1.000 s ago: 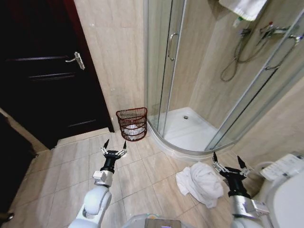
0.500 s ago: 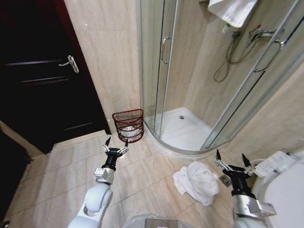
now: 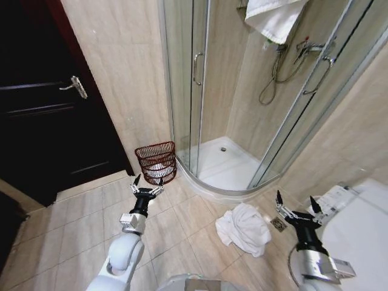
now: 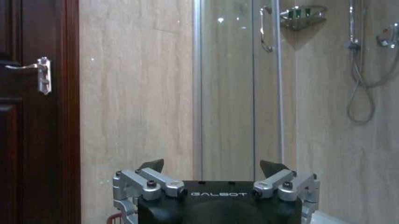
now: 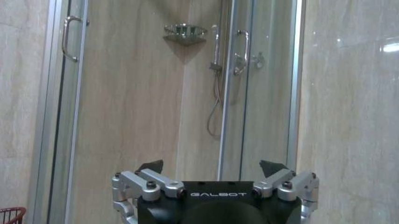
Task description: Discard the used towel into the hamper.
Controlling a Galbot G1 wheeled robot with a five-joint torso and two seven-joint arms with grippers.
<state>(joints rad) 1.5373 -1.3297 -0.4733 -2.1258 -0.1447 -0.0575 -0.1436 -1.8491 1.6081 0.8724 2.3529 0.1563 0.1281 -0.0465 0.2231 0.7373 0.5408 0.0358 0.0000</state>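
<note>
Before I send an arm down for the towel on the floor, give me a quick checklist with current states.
1. Left end effector open and empty: ok.
2. Right end effector open and empty: ok.
3. Used towel lying free on the floor tiles, nothing on top of it: ok.
4. Towel grasped: not ok, both arms are clear of it.
5. Hamper upright by the shower door: ok.
6. Room left in the hamper: cannot tell, something white already lies inside.

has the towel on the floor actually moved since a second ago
No. The towel lies crumpled on the same tiles just outside the shower tray's curved edge; the whole picture shifted because the head camera turned.
</note>
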